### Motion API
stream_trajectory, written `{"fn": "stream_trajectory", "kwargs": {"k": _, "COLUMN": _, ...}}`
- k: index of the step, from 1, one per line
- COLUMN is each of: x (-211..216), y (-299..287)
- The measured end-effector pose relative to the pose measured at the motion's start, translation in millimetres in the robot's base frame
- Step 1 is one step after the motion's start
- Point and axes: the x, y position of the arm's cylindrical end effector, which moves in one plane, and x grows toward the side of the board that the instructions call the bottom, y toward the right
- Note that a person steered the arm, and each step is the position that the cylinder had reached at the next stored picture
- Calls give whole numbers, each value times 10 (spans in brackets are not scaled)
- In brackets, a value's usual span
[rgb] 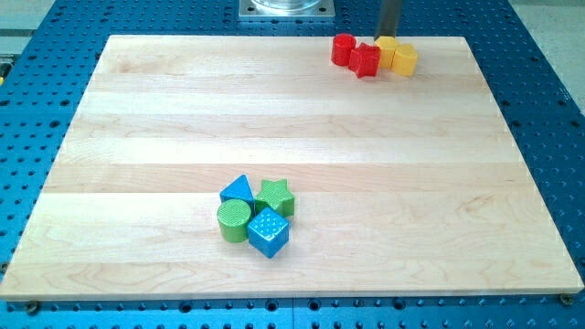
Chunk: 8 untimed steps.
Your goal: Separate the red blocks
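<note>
red cylinder touching red star | my tip just behind | no fingers shown

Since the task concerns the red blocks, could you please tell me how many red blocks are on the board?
2, touching at the view's top right: a rounded red block left, and a red star-like block beside the yellow blocks. My tip stands behind them; nothing seems hidden.
</note>
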Motion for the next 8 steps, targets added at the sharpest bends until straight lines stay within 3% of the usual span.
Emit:
{"fn": "stream_trajectory", "kwargs": {"k": 5, "x": 75, "y": -670}}
{"fn": "stream_trajectory", "kwargs": {"k": 6, "x": 247, "y": -638}}
{"fn": "stream_trajectory", "kwargs": {"k": 8, "x": 977, "y": -427}}
